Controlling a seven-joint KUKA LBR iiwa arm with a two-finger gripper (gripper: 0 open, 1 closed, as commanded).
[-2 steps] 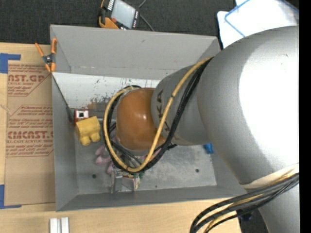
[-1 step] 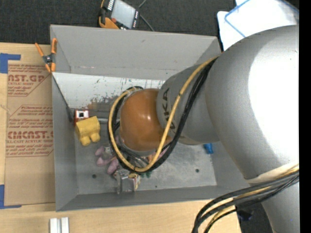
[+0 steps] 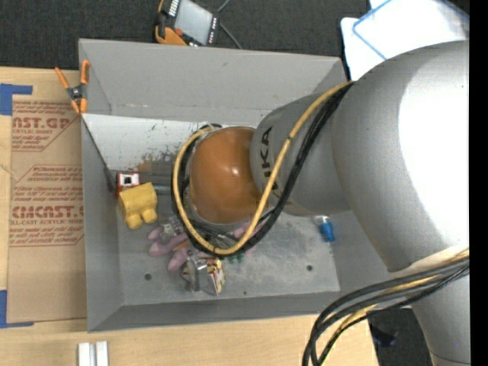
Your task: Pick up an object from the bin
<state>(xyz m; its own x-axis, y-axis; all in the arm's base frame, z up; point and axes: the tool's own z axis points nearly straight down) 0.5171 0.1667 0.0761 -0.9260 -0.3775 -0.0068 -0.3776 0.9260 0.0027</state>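
Under the orange wrist cover (image 3: 221,175), the gripper (image 3: 201,264) sits over pale pink pieces (image 3: 164,241) at lower centre-left; spread or pinching, I cannot tell. Best centre on one piece, clear of the yellow block (image 3: 138,203), before closing

Above the pincer (image 3: 204,275) the arm's cover (image 3: 221,174) is glossy orange-brown, ringed by yellow and black cables (image 3: 176,185), while up-left lie a yellow block (image 3: 138,204) and a red-and-white piece (image 3: 127,180), just left some pale pink bits (image 3: 162,239), and far right a blue piece (image 3: 326,229), all in a grey bin (image 3: 99,280).
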